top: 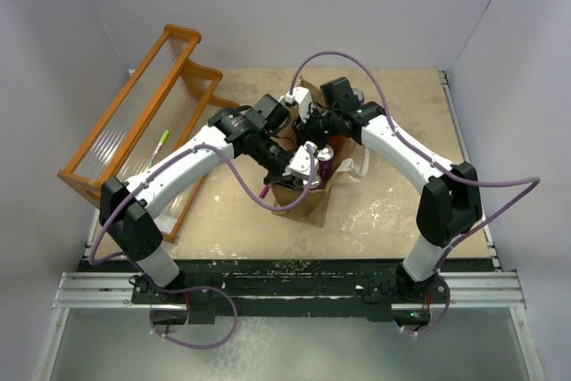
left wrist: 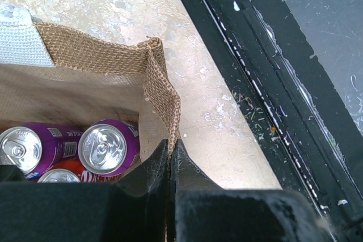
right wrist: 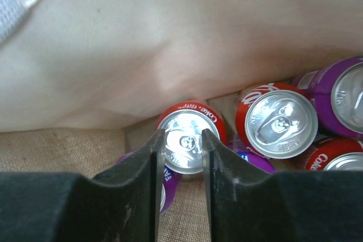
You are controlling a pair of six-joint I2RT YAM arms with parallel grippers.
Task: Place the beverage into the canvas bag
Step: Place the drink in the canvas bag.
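Note:
The canvas bag [top: 303, 202] stands at the table's middle, mouth up, with several cans inside. My left gripper [left wrist: 170, 143] is shut on the bag's woven rim [left wrist: 161, 83] at its corner, and it also shows in the top view [top: 302, 165]. Beside it in the bag lie a purple can [left wrist: 106, 148] and another purple can [left wrist: 21, 149]. My right gripper [right wrist: 182, 133] is down inside the bag, jaws apart, just above the top of a red Coke can [right wrist: 185, 140] that stands upright at the bag wall. Another red can [right wrist: 279, 123] stands to its right. In the top view the right gripper [top: 314, 134] is over the bag's mouth.
An orange slatted rack [top: 143, 122] lies at the table's left with a green pen-like thing [top: 162, 138] in it. A white loop handle [top: 354, 167] hangs at the bag's right. The black table edge rail [left wrist: 272, 94] runs close by the bag.

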